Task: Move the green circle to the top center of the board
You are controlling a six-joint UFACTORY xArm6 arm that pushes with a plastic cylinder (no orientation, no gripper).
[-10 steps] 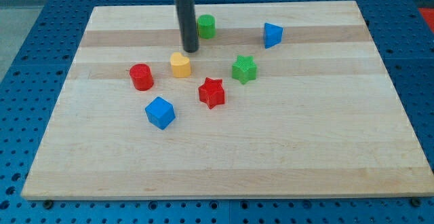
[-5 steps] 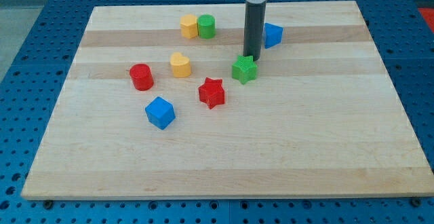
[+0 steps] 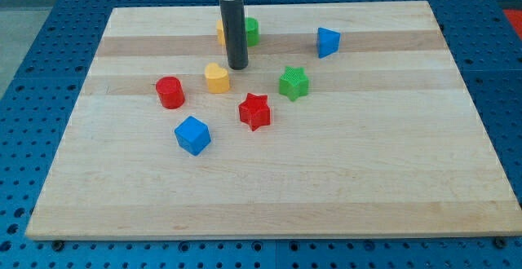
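My tip (image 3: 237, 68) rests on the wooden worktop (image 3: 342, 171) in the upper middle of the view, at the lower end of the dark rod (image 3: 235, 33), which rises straight up to the view's top edge. There is no gripper on this arm, so nothing is grasped; the rod ends bare.

Just to the view's lower left of my tip sits the yellow heart block (image 3: 216, 78), very near it but seemingly not touching. Behind the rod, toward the view's top, 2 blocks stand side by side: the green circle (image 3: 252, 31) shows on the rod's right side, and a yellow block (image 3: 220, 33) peeks out on its left. The rod covers much of both, so the yellow one's shape cannot be made out, and I cannot tell whether the 2 touch. The green circle lies in the upper part of the worktop, a little left of its centre line.

To the view's right of my tip, somewhat lower, is the green star (image 3: 294, 82). Below my tip lies the red star (image 3: 254, 111). Farther to the view's left stands the red circle (image 3: 170, 92), and below it the blue cube (image 3: 192, 134). Well apart, toward the view's upper right, sits a blue block (image 3: 327, 41), probably a wedge-like shape.
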